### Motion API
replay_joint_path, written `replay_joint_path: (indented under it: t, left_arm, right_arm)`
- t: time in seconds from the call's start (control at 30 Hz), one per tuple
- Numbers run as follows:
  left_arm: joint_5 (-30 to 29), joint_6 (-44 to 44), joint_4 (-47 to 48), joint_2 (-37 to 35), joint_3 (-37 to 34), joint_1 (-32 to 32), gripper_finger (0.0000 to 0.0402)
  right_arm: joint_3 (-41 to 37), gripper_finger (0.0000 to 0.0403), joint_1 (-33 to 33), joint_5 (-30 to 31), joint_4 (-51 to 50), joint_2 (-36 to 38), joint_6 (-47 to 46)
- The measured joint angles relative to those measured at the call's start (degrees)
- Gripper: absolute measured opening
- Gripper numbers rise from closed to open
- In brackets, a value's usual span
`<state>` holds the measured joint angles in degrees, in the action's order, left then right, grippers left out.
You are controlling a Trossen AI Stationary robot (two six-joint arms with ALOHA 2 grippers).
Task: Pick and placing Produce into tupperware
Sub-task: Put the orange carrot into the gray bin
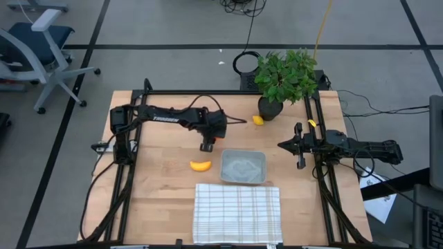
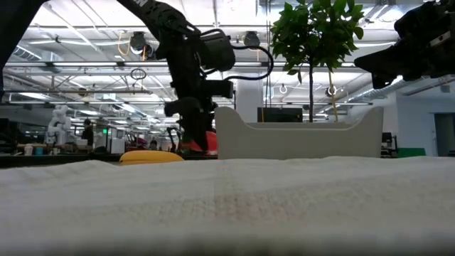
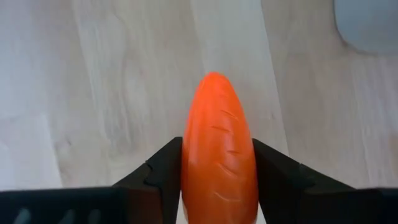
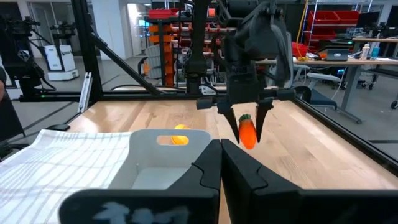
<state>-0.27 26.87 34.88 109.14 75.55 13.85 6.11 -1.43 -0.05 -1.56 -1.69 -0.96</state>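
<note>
My left gripper (image 1: pixel 208 145) hangs over the wooden table, left of the tupperware (image 1: pixel 243 167), and is shut on the orange carrot (image 3: pixel 217 143). The carrot's green top (image 4: pixel 244 117) shows between the fingers in the right wrist view. The yellow banana (image 1: pixel 201 165) lies on the table just nearer than the left gripper. The small lemon (image 1: pixel 258 120) rests by the plant pot. The grey tupperware stands on the table with nothing in it. My right gripper (image 1: pixel 299 146) waits, shut, to the right of the tupperware. My left gripper pinches the carrot between its two fingers (image 3: pixel 158 171) at the thick upper part (image 3: pixel 219 180), near the green top. The fingers come from above, pointing down. The carrot hangs upright below them with its pointed tip (image 4: pixel 247 145) downward, apparently just clear of the table.
A white grid-lined cloth (image 1: pixel 237 213) lies at the near edge, in front of the tupperware. A leafy potted plant (image 1: pixel 284 76) stands at the far edge. Black frame rails (image 1: pixel 124 173) run along both sides of the table.
</note>
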Motion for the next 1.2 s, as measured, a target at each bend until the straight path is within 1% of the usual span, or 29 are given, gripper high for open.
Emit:
replay_joint_path:
  t: [0.27,0.4,0.47,0.57,0.7,0.8,1.1,1.2]
  left_arm:
    - [0.09,-0.29,4.76,-0.02,5.63,-0.10,0.0147]
    - [0.56,-2.64,6.96,-0.02,9.90,-0.68,0.0148]
    - [2.46,-4.86,7.28,-0.04,11.64,-1.06,0.0153]
    - [6.81,-7.31,7.32,-0.04,13.78,-1.82,0.0162]
    - [13.33,-8.01,7.27,-0.04,16.15,-3.36,0.0168]
    - [16.41,-8.64,6.80,-0.04,17.33,-4.74,0.0169]
    - [16.39,-10.80,4.30,-0.04,17.78,-7.77,0.0170]
    - [13.48,-12.84,2.04,0.06,17.77,-8.76,0.0170]
  right_arm:
    - [0.00,0.0000,0.02,0.00,0.00,0.00,-1.35]
    - [0.00,0.0000,0.02,0.00,0.00,0.00,-1.35]
    - [0.00,0.0000,0.01,0.00,0.00,0.00,-1.35]
    - [0.00,0.0000,0.00,0.00,0.00,0.00,-1.35]
    - [0.00,0.0000,0.02,0.00,0.00,0.00,-1.35]
    - [0.00,0.0000,0.02,0.00,0.01,0.00,-1.35]
    - [0.00,0.0000,0.01,0.00,0.02,0.01,-1.35]
    - [0.00,0.0000,0.01,0.00,0.02,0.02,-1.35]
